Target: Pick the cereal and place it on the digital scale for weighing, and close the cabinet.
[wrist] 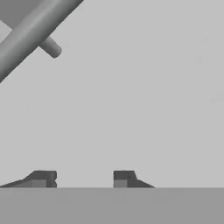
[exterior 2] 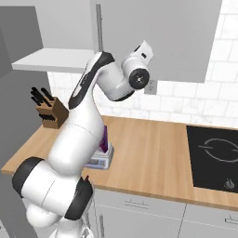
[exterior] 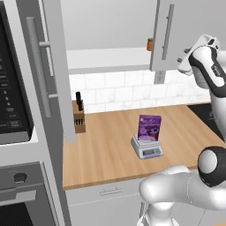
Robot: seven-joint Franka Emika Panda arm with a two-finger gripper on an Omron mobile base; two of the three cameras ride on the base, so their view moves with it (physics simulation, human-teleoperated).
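Observation:
The purple cereal [exterior: 149, 127] box stands upright on the small grey digital scale [exterior: 148, 148] in the middle of the wooden counter; in the right base view the cereal [exterior 2: 105, 138] and scale [exterior 2: 103, 159] peek out from behind my arm. The grey cabinet [exterior: 170, 32] hangs above with only the left door swung out. My gripper [exterior: 182, 62] is raised against the outer face of the right door [wrist: 131, 87]. Its fingertips [wrist: 124, 178] stand a little apart with nothing between them, close to the flat door face. The door's bar handle [wrist: 30, 30] runs past the upper left.
A small orange-brown jar [exterior: 150, 44] sits on the cabinet shelf. The knife block [exterior: 79, 118] stands at the counter's left end beside the open left door [exterior: 53, 66] and the oven column [exterior: 13, 110]. A black cooktop [exterior 2: 216, 155] lies to the right.

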